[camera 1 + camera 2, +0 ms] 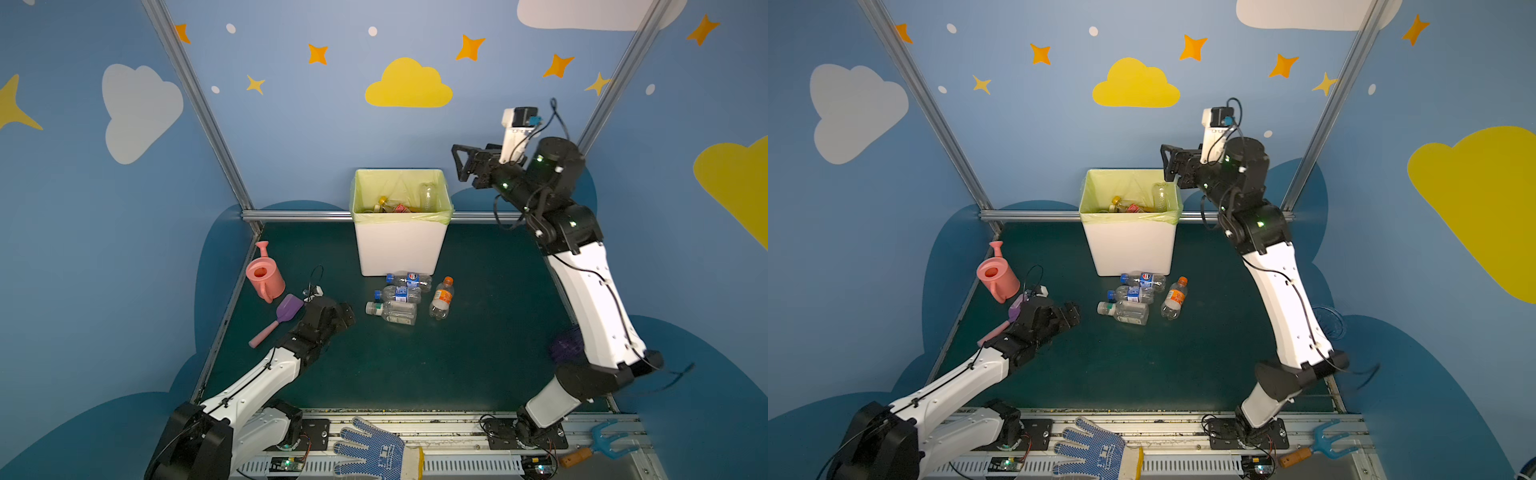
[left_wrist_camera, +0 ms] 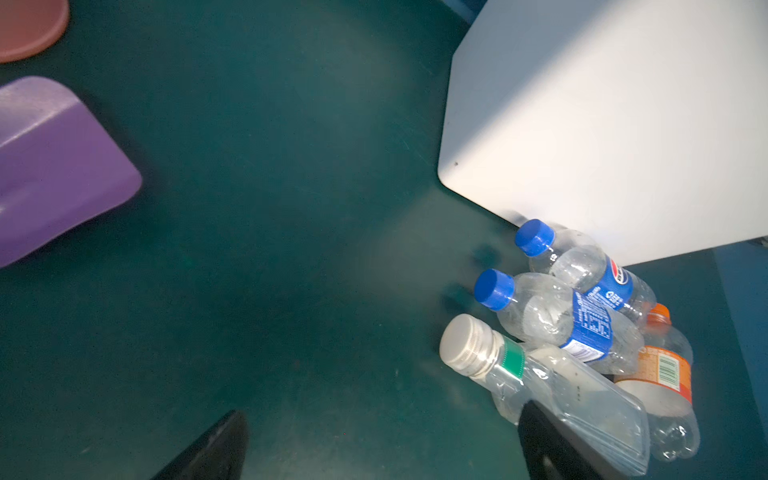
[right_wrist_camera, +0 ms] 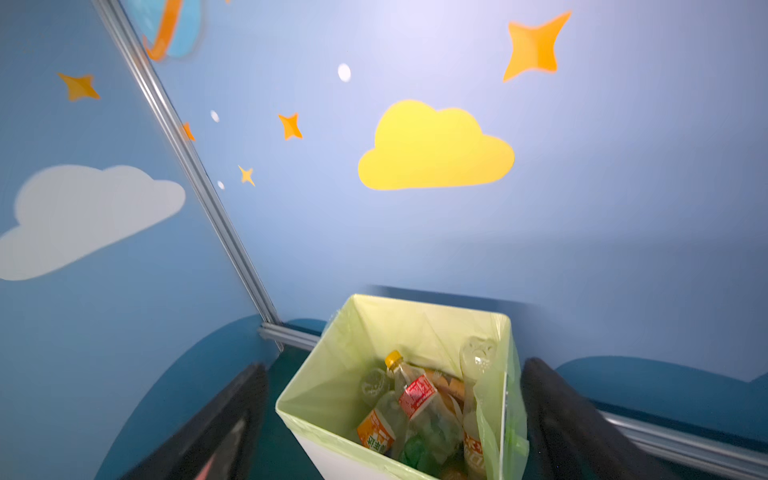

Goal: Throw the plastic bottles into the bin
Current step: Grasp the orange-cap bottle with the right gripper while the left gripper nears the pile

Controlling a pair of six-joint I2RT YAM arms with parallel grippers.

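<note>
The white bin (image 1: 399,249) with its yellow-green liner stands at the back of the green floor, seen in both top views (image 1: 1129,249). Several plastic bottles (image 3: 415,399) lie inside it, and a clear one (image 1: 428,195) leans on its right wall. My right gripper (image 1: 457,163) hangs open and empty above the bin's right rim (image 3: 332,424). Several more bottles lie in front of the bin: two blue-capped (image 1: 409,279) (image 1: 399,294), one white-capped (image 1: 392,311), one orange-capped (image 1: 442,298). My left gripper (image 1: 347,316) is open just left of them; one finger (image 2: 540,432) overlaps the white-capped bottle (image 2: 561,386).
A pink watering can (image 1: 264,274) and a purple scoop (image 1: 286,309) lie at the left, behind my left arm. A metal rail (image 1: 299,215) runs along the back wall. A blue-dotted glove (image 1: 374,449) and a blue fork tool (image 1: 602,444) rest on the front frame.
</note>
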